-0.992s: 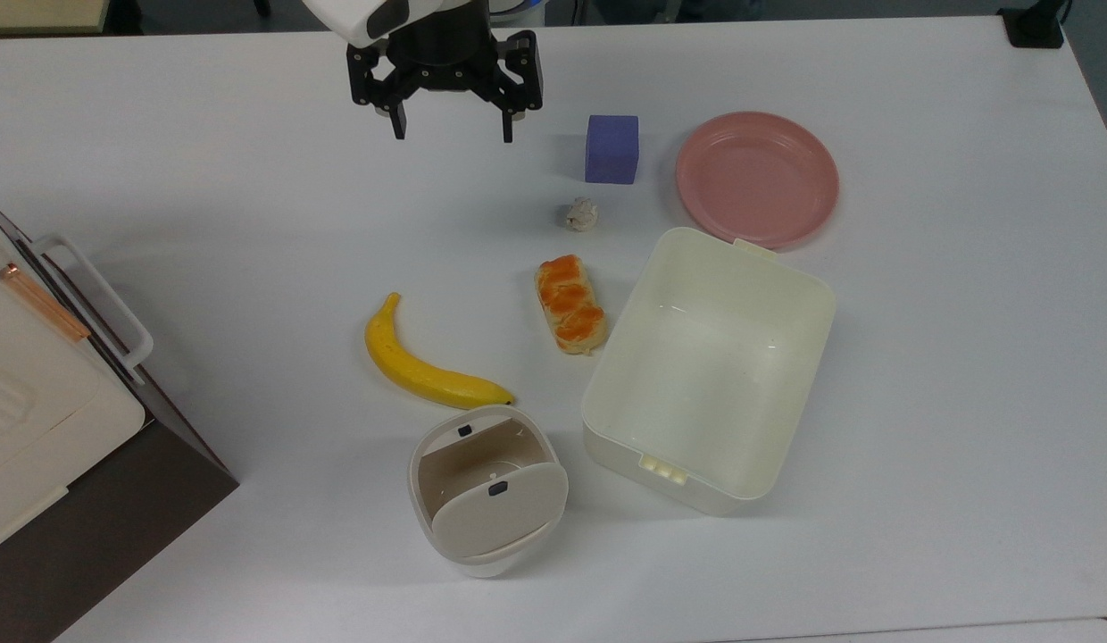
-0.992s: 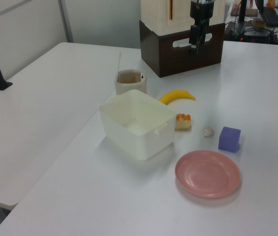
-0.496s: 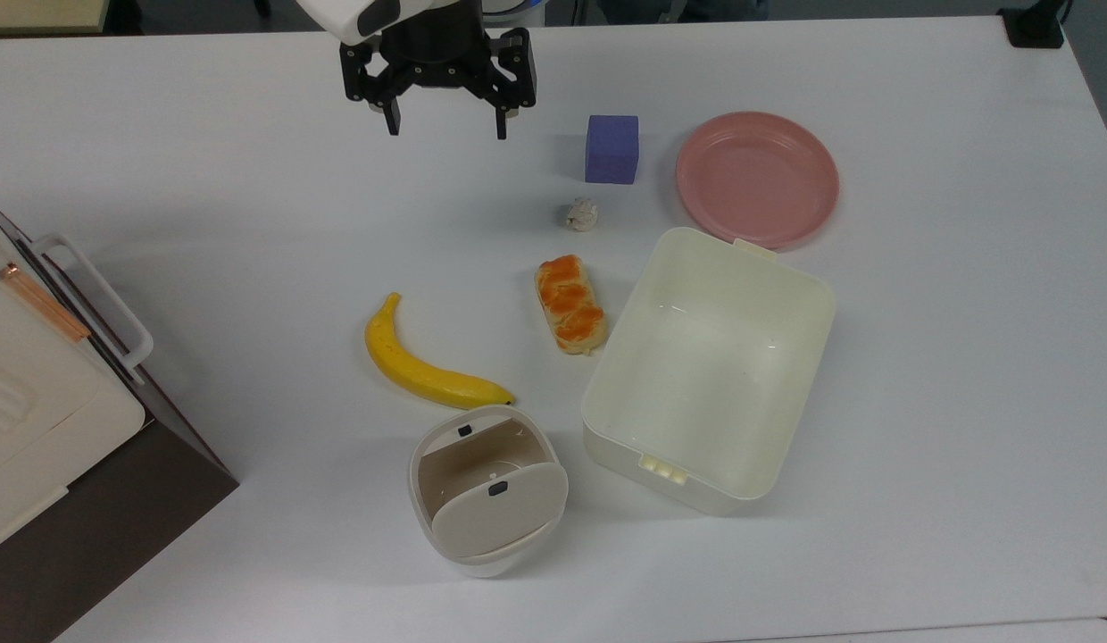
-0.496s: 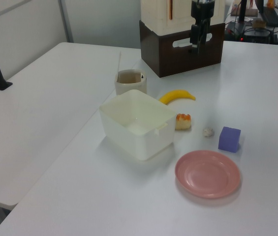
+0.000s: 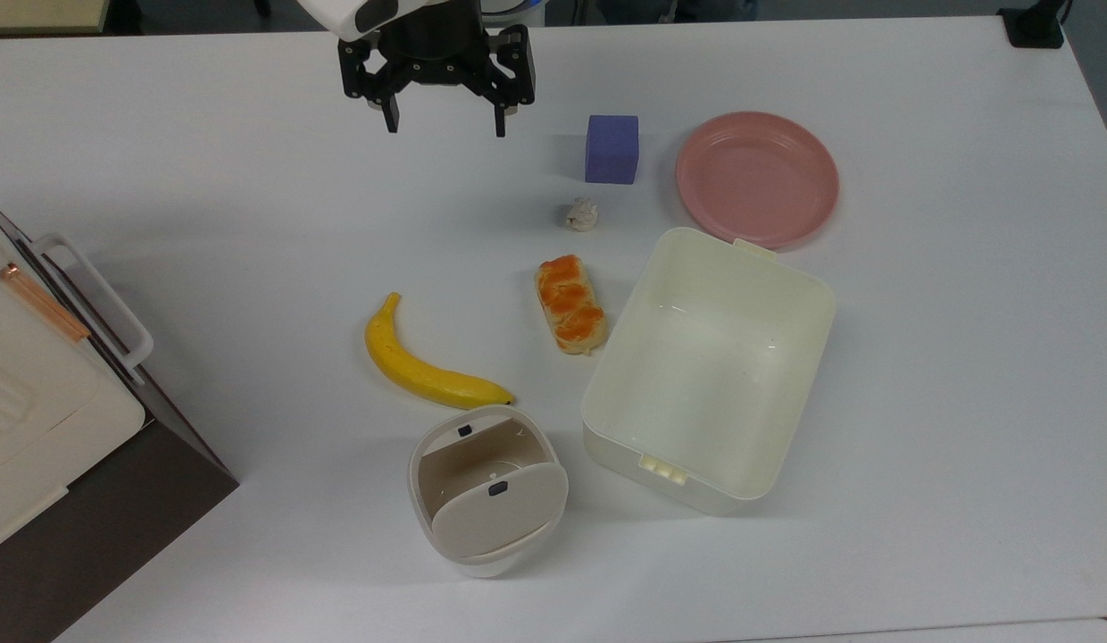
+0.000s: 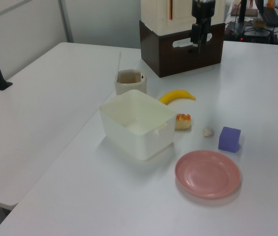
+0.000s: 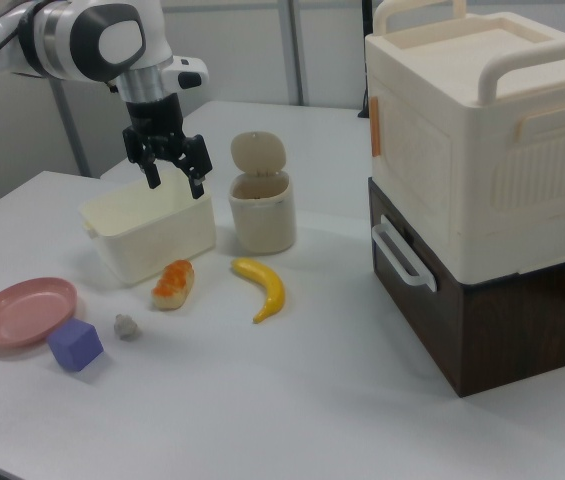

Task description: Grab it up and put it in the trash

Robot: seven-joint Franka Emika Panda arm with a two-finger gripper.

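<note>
end effector (image 5: 440,128) edged back | paper wad (image 5: 582,214) lumpy; no clear axis

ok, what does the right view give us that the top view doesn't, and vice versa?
Right view: the stacked cream-and-brown box for the most part, with its top handles, and the arm above the gripper.

Top view: the inside of the trash bin behind its tipped lid, and the bare floor of the tub.

Both: open gripper raised above the table, the paper wad lying free beside the purple cube, plus the plate, bread roll and banana.
</note>
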